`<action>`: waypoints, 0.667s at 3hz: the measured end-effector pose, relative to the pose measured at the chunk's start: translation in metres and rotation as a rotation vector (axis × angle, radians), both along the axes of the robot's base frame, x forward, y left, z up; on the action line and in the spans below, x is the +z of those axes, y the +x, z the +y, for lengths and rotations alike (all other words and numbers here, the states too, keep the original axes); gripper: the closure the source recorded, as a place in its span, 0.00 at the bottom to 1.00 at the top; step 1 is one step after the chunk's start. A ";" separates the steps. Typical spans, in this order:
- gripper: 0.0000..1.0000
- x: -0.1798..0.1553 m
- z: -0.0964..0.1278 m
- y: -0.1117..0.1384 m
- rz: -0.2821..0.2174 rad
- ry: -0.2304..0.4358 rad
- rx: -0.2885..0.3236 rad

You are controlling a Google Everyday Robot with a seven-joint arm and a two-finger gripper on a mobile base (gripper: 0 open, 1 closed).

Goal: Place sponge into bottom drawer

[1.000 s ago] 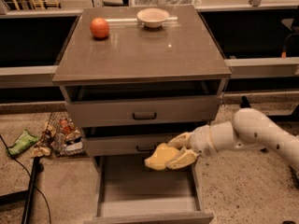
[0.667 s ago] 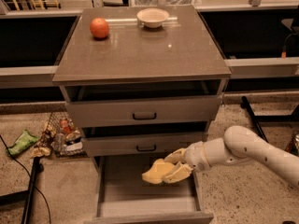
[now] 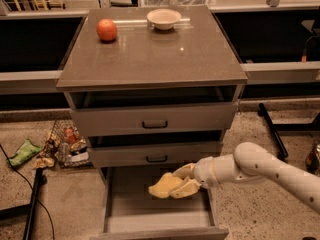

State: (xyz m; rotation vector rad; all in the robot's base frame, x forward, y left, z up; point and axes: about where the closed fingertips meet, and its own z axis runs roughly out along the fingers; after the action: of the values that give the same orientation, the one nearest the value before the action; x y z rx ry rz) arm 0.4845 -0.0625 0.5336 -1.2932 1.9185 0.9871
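The end effector (image 3: pixel 180 180) hangs over the open bottom drawer (image 3: pixel 135 209), its two pale fingers (image 3: pixel 183 171) clamped on the sponge (image 3: pixel 161 186), one above and one below. The sponge sticks out to the left of the fingers, over the middle of the drawer's grey tray; whether it touches the tray floor cannot be told

At the far left a green packet (image 3: pixel 23 152) lies on the speckled floor (image 3: pixel 260 129), with a thin cable (image 3: pixel 9 159) running past it. A black pole (image 3: pixel 34 204) slants down to the lower edge and is cut off there. Beside the bench a wire basket (image 3: pixel 67 141) holds mixed packets too jumbled to name

The bench (image 3: pixel 150 59) stands in the middle, its brown top glossy and catching light. An orange (image 3: pixel 106 29) sits on the left of the top; a bowl (image 3: pixel 164 18) sits near the back edge, apart from it. Below the top come the top drawer (image 3: pixel 155 118) and the middle drawer (image 3: pixel 156 155), each with a dark bar handle and a dark gap above its front. The bottom drawer is pulled well out towards the camera, and its front edge is nearly at the frame's lower border

The white arm (image 3: pixel 260 169) reaches in from the lower right, its far end cut off by the frame. Behind it a black bar (image 3: pixel 272 131) lies on the floor. At the right edge a small dark object (image 3: pixel 314 156) is half cut off and cannot be made out. Behind the bench run grey ledges over dark recesses whose insides are too dark to read
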 end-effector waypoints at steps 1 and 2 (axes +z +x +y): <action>1.00 -0.058 0.016 0.005 0.042 0.069 -0.115; 1.00 -0.118 0.035 0.017 0.089 0.119 -0.187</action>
State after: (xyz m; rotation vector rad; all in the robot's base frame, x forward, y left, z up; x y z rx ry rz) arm 0.5017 -0.0275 0.4153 -0.9981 1.9742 1.0598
